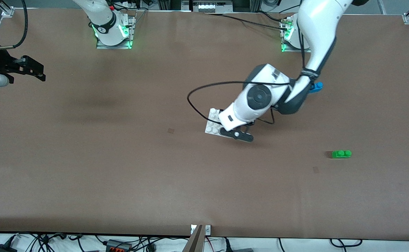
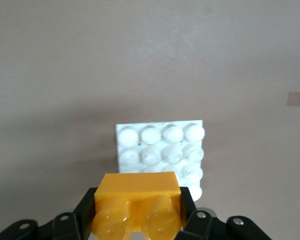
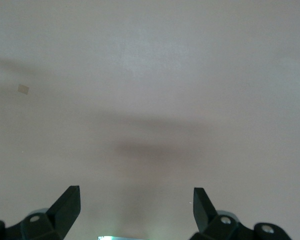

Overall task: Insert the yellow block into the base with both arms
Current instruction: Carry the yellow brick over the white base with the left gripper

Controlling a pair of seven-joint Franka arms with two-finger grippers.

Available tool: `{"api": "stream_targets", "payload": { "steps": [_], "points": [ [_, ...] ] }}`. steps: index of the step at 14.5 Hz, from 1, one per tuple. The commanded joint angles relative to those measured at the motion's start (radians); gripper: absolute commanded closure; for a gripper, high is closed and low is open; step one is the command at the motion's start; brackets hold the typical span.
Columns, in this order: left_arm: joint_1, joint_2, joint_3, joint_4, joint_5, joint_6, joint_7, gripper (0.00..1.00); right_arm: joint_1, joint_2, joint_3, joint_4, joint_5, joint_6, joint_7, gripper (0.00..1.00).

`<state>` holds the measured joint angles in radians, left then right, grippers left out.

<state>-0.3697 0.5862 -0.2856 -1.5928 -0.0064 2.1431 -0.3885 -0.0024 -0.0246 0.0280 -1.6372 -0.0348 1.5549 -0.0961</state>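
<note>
- The left gripper (image 2: 138,220) hung over the base (image 1: 212,123), its fingers clamped on the yellow block (image 2: 138,202) (studs facing the wrist camera).
- The base lay mid-table, partly hidden beneath that arm.
- The right gripper (image 3: 136,205) waited, jaws wide apart and holding nothing, over the right arm's end of the table (image 1: 120,168).

The left arm (image 1: 309,45) reaches from its base down toward the table's middle, wrist bent low; the left gripper (image 2: 137,220) has its fingers (image 2: 87,212) clamped. The right arm (image 1: 103,17) waits, and the right gripper (image 3: 136,202), up at its own end, is spread wide.
</note>
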Motion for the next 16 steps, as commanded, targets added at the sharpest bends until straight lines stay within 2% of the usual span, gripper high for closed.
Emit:
{"api": "stream_targets", "payload": {
  "steps": [1,6,10,16],
  "points": [
    [-0.043,-0.098,0.055,-0.188,-0.001,0.153,-0.010,0.52,0.025,0.014,0.010,0.027,-0.017,-0.009,-0.001,0.00],
    [-0.080,-0.039,0.055,-0.207,-0.001,0.247,-0.036,0.52,0.018,0.022,0.001,0.025,-0.013,-0.009,0.002,0.00],
    [-0.141,0.000,0.091,-0.196,0.005,0.267,-0.059,0.52,0.019,0.022,0.000,0.026,-0.011,-0.009,0.002,0.00],
    [-0.147,0.024,0.105,-0.196,0.008,0.285,-0.064,0.52,0.018,0.023,0.000,0.027,-0.011,-0.006,0.002,0.00]
  ]
}}
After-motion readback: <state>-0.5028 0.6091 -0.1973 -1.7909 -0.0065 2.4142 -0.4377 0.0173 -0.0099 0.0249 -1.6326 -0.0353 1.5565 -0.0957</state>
